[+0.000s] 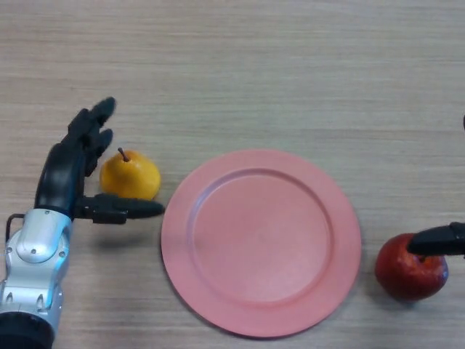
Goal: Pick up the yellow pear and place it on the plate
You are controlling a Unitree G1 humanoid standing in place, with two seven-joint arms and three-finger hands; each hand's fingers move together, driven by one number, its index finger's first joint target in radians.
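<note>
The yellow pear [130, 175] stands on the wooden table just left of the pink plate [261, 242], stem up. My left hand [69, 171] sits right beside the pear on its left. The fingers reach up past the pear's far left side and the thumb stretches out along its near side. The hand is open around the fruit, not closed on it. The plate holds nothing. Only a black fingertip of my right hand [438, 240] shows at the right edge, over a red apple [410, 269].
The red apple lies on the table to the right of the plate, near the right edge of view. Bare wooden tabletop fills the far half of the view.
</note>
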